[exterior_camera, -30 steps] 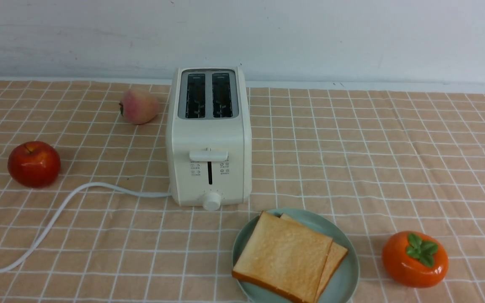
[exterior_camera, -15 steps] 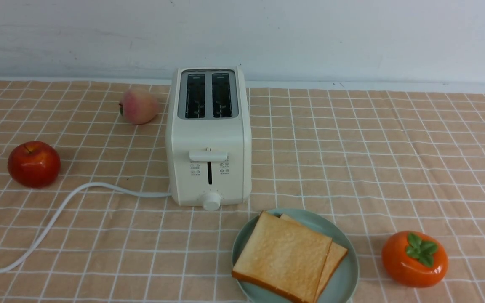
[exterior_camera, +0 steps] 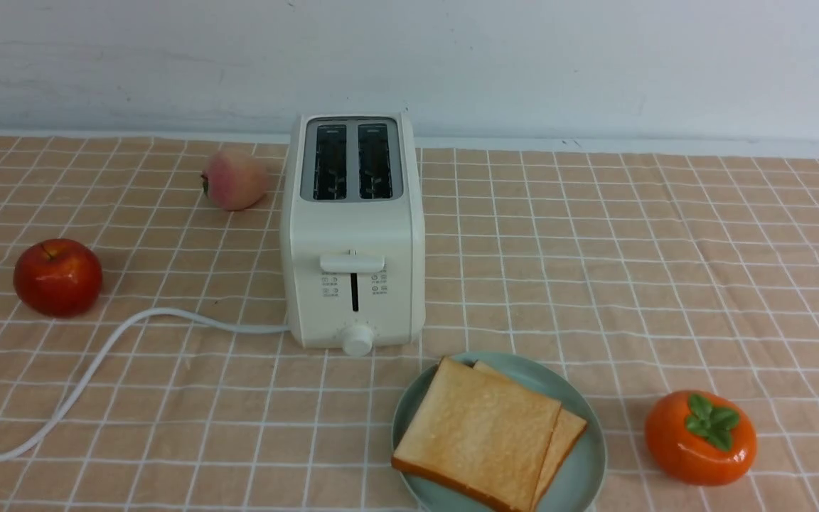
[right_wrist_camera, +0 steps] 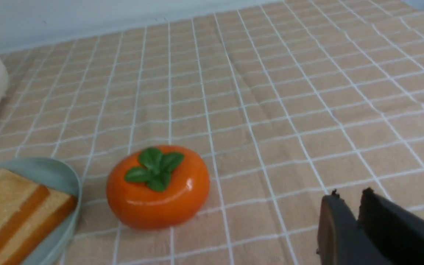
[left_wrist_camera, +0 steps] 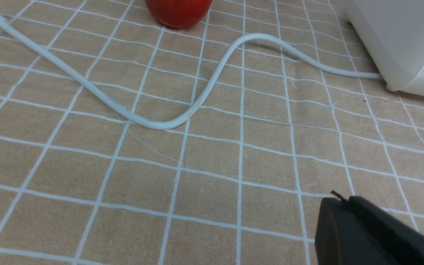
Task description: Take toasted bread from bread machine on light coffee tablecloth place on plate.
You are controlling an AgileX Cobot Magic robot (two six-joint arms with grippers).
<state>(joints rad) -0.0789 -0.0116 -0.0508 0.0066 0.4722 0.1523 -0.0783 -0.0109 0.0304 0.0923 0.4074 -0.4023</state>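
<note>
Two slices of toasted bread point(exterior_camera: 477, 434) lie overlapped on the pale green plate point(exterior_camera: 584, 480) at the front of the light coffee tablecloth point(exterior_camera: 630, 270). Behind the plate stands the cream bread machine point(exterior_camera: 352, 235), both slots empty and dark. Neither arm shows in the front view. My left gripper point(left_wrist_camera: 344, 198) is shut and empty, low over the cloth near the cord point(left_wrist_camera: 160, 123). My right gripper point(right_wrist_camera: 350, 193) hangs over bare cloth with a narrow gap between its tips and nothing in it; the toasted bread point(right_wrist_camera: 9, 206) and plate point(right_wrist_camera: 64, 180) sit left of the persimmon.
An orange persimmon point(exterior_camera: 701, 437) sits right of the plate. A red apple point(exterior_camera: 57, 277) and a peach point(exterior_camera: 234, 179) lie left of the bread machine. The white cord point(exterior_camera: 97, 363) snakes from its base to the front left edge.
</note>
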